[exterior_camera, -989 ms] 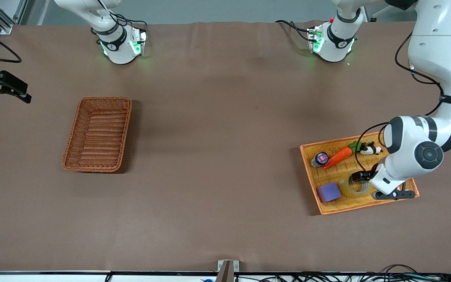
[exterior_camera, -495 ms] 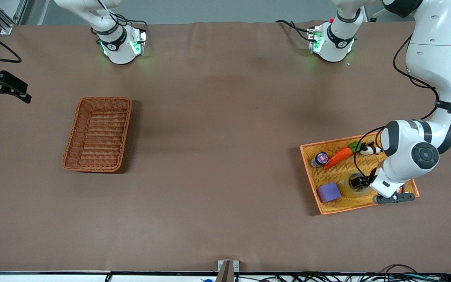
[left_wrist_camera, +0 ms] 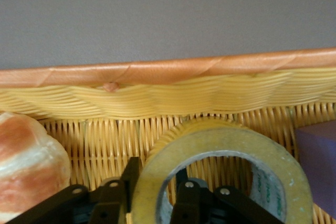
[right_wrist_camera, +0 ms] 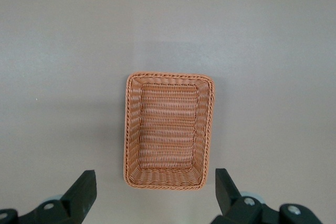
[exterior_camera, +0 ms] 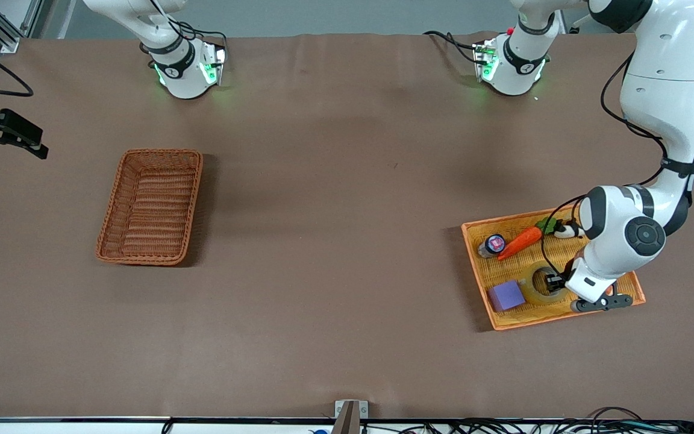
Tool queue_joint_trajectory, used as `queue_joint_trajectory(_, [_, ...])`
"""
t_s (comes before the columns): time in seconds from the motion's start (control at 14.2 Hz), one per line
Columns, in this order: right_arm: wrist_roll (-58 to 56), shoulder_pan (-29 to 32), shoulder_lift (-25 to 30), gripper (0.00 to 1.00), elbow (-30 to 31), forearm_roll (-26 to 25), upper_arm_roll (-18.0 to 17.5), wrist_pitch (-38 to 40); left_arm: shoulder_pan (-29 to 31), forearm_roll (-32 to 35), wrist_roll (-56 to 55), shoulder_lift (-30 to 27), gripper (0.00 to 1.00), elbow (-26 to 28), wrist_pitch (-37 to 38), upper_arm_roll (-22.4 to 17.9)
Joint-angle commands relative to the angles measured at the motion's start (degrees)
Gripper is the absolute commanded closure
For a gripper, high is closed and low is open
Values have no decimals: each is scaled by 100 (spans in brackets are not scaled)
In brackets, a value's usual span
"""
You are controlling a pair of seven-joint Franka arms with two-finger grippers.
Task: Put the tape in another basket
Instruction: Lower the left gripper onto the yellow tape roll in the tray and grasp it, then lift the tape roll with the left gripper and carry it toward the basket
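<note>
Straddling the wall of the tape (left_wrist_camera: 220, 156), the left gripper (left_wrist_camera: 152, 195) has one finger inside the grey-cored hole and one outside the rim, parted about the wall's width; whether they already press it cannot be told. The tape lies flat in the yellow tray (exterior_camera: 564, 317) at the left arm's end of the table, nearer the front camera than the carrot (exterior_camera: 518, 242). Judged light and rigid, with a smooth, possibly slippery film face, it should lift safely by this wall pinch. A purple block (exterior_camera: 506, 295) sits just beside the roll, and the bread roll (left_wrist_camera: 29, 166) in the left wrist view is close to the outer finger; both could be nudged. A small jar (exterior_camera: 494, 243) lies clear. The right gripper (right_wrist_camera: 152, 198) waits wide open, holding nothing, high above the reddish-brown wicker basket (exterior_camera: 152, 206), well apart from the tray.
</note>
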State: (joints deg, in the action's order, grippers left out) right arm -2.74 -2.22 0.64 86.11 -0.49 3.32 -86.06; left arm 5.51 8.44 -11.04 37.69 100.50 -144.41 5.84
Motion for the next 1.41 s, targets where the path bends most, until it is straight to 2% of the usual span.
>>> queue_joint_trajectory(0.0, [-43, 99, -2, 0, -41, 119, -24, -25, 29, 114, 6, -358, 99, 180, 18, 23])
queue_joint_trajectory(0.21, [-43, 99, 6, 0, -41, 111, -24, -25, 38, 114, 32, -884, 100, 180, 271, 23])
queue_joint_trajectory(0.42, [-43, 99, 7, 0, -32, 102, -16, 1, -41, 114, 24, -1535, 100, -153, 1500, 241])
queue_joint_trajectory(0.57, [-43, 108, 7, 0, -32, 111, -16, -16, -68, 114, -91, -1624, 100, -399, 2037, 855])
queue_joint_trajectory(0.78, [-43, 108, -2, 0, -33, 102, -16, 1, -312, 123, -231, -1545, 100, -558, 2128, 1594])
queue_joint_trajectory(0.99, [-43, 143, -2, 0, -41, 93, -16, 10, -1260, 114, -975, -1117, 100, -785, 2128, 1631])
queue_joint_trajectory(1.2, [-43, 160, -20, 0, -59, 110, -16, -16, -2288, 96, -1882, -46, 99, -1759, 2128, 1614])
queue_joint_trajectory(1.34, [-43, 134, -20, 0, -50, 110, -16, 1, -3053, 79, -2347, 562, 98, -2384, 2136, 1422])
